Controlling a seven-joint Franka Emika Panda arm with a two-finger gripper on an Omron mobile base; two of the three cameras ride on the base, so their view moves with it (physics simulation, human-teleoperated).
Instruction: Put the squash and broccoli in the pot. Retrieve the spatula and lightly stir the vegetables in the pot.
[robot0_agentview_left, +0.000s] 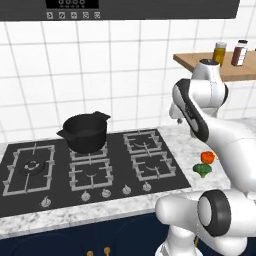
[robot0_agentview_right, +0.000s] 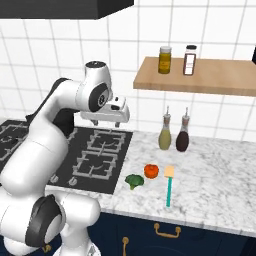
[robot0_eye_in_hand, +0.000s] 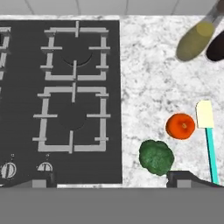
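Note:
The black pot stands on the rear burner in the stove's middle. On the marble counter right of the stove, the orange-red squash lies beside the green broccoli; both also appear by the arm, squash and broccoli. Just right of them lies the spatula, teal handle toward the counter's front. My gripper hangs open and empty, well above the stove's right burners, pointing down, left of the vegetables.
The black stove has knobs along its front edge. Two bottles stand at the back of the counter. Above them a wooden shelf holds two jars. A range hood hangs over the stove.

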